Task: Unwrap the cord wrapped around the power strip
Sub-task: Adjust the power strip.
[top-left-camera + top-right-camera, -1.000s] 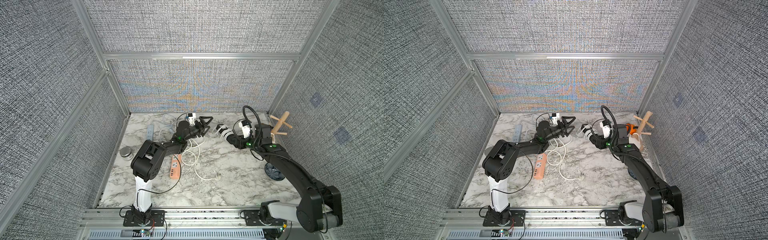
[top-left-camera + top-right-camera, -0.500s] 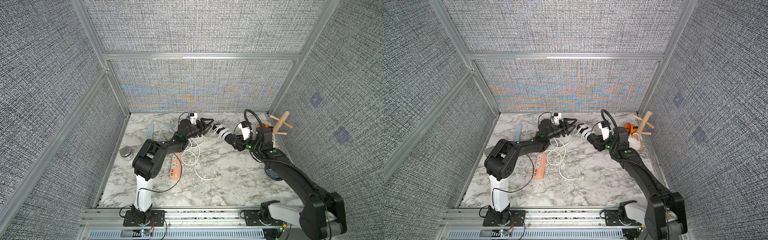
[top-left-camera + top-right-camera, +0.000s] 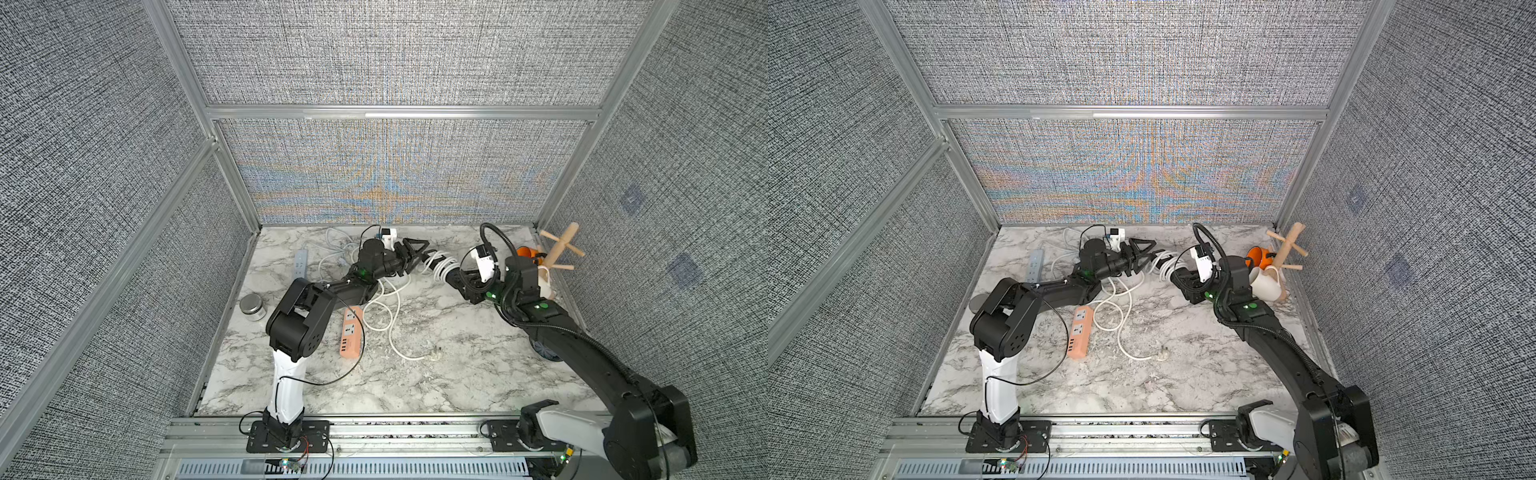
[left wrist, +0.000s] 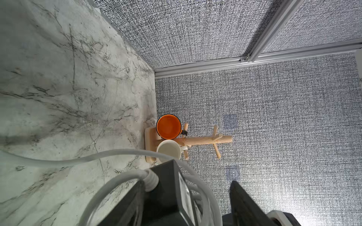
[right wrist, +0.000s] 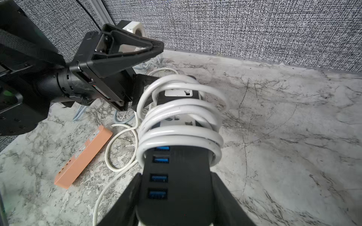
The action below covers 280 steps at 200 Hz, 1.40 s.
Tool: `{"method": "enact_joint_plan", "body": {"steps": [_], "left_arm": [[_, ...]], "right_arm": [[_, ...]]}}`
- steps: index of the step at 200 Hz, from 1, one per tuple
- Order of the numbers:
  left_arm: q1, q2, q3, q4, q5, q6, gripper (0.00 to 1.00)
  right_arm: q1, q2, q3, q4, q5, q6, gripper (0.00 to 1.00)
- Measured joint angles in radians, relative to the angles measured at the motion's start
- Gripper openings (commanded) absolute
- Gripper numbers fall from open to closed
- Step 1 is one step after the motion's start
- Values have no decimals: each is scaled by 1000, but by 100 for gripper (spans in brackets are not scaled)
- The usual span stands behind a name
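Clamped by the right gripper (image 5: 175,184) at its bare end, the black plastic power strip (image 5: 188,170) hangs over the marbled tabletop (image 5: 293,137) near the back wall — seemingly anchored so the left gripper (image 3: 417,255), jaws apart, can loosen its thick white cord (image 5: 180,133).

The right hand (image 3: 456,277) has brought the power strip (image 3: 440,264) up to the left hand (image 3: 417,254), closing their gap. The left fingers (image 5: 127,50), spread less widely, now straddle its far end, wrapped in cord (image 5: 182,135).
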Motion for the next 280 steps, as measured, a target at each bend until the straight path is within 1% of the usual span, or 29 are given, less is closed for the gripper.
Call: {"method": "enact_joint_plan", "body": {"steps": [12,30,58,89,121,147,167,184,194,219,237,247,255,272,280], "left_arm": [[3,0,-3,-5,4,-1,92],[18,-1,-11,0,24,-8,95],[46,-4,6,-7,19,-16,97],[43,-13,10,-8,35,-8,97],[47,-13,2,-48,37,9,97],[40,-13,2,-100,55,50,97],[24,-11,-23,-121,68,80,97],[16,1,-43,-151,74,89,97],[11,18,-69,-114,71,89,97],[-4,70,-116,-111,71,80,96],[-10,82,-133,-88,74,74,96],[-8,86,-137,-72,70,67,96],[-7,90,-137,-61,71,66,96],[-8,95,-137,-51,70,66,96],[-8,99,-135,-48,71,66,96]], "right_arm": [[6,0,3,0,14,-3,10],[10,-12,4,1,21,-9,9],[14,-36,4,11,32,-11,8],[14,-37,4,17,39,-12,8],[13,-39,5,18,42,-12,7],[14,-35,3,22,43,-12,7],[18,-34,-68,76,48,-6,7],[24,-26,-110,47,54,2,7],[44,-19,-152,83,73,12,7],[104,2,-225,74,100,50,7],[144,3,-264,82,124,90,8],[163,16,-269,60,140,117,10],[177,32,-269,44,155,138,17],[208,67,-262,-3,178,181,41],[220,85,-252,-32,184,197,51]]}}
